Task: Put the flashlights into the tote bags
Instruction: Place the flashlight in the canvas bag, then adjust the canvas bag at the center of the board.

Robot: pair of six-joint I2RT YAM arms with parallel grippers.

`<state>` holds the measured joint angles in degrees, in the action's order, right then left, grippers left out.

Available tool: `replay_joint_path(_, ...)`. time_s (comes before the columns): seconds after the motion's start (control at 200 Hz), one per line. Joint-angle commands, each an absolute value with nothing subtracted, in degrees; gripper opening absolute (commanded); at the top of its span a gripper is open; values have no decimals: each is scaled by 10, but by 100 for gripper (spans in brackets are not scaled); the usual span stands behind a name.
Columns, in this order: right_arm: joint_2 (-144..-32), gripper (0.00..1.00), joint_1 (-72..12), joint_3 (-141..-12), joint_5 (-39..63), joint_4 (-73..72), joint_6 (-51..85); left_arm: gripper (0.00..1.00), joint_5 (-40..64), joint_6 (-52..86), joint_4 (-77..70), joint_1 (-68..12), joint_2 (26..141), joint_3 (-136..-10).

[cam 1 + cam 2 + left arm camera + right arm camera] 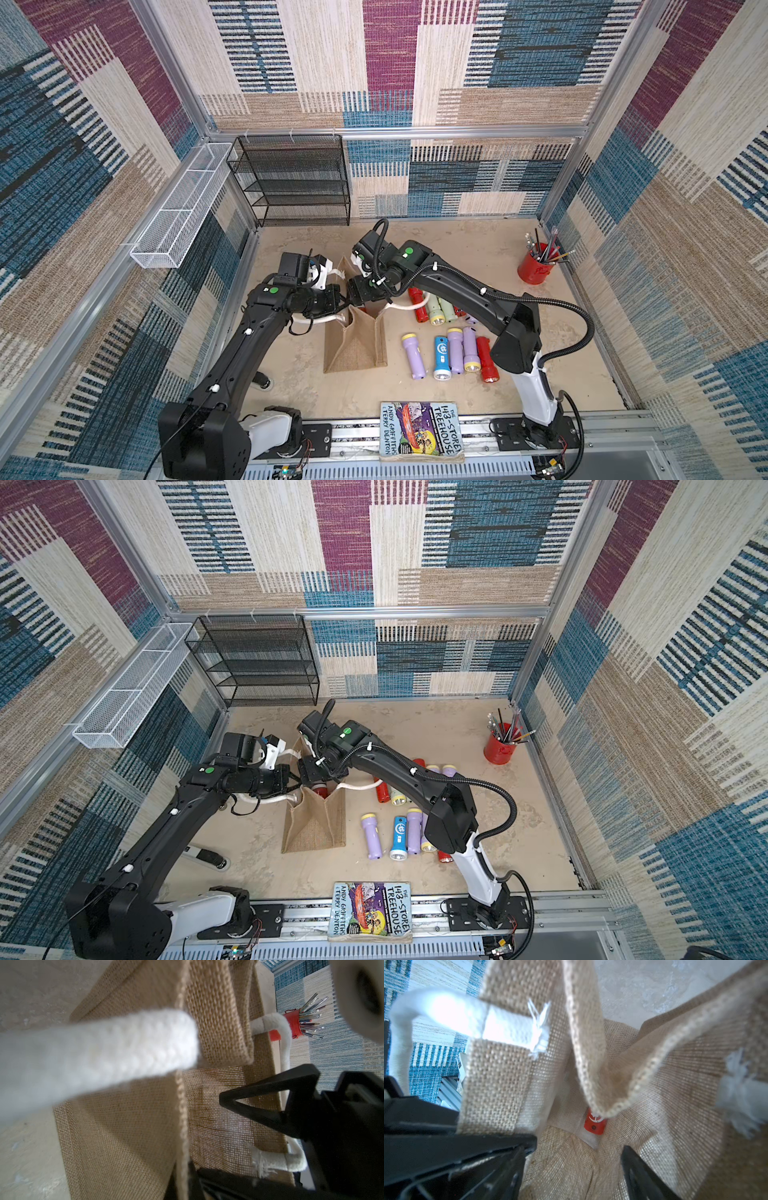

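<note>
Burlap bag seemed floppy, best held at its rim, which left gripper pinched; right gripper gaped above a red flashlight.

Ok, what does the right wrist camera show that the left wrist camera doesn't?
Only the right wrist view looks down into the tote bag and shows a red flashlight at its bottom, partly hidden by a fold of burlap. Only the left wrist view shows the red pencil cup beyond the bag. Both show the bag's burlap walls and a white rope handle.
</note>
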<state>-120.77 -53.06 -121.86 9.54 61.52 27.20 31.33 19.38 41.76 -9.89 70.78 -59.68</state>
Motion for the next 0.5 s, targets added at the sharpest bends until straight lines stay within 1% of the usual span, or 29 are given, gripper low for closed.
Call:
replay_joint_path(0.0, -1195, 78, -533, -1200, 113, 593, 262, 2, 327, 188, 390, -98, 715, -595)
replay_joint_path(0.165, -1187, 77, -533, -1201, 102, 592, 258, 2, 327, 186, 388, -98, 717, -595)
replay_joint_path(0.376, -1180, 77, -533, -1306, 34, 618, 236, 2, 321, 181, 391, -97, 717, -597)
replay_joint_path(0.496, -1170, 77, -532, -1329, 5, 623, 232, 2, 321, 178, 392, -93, 714, -599)
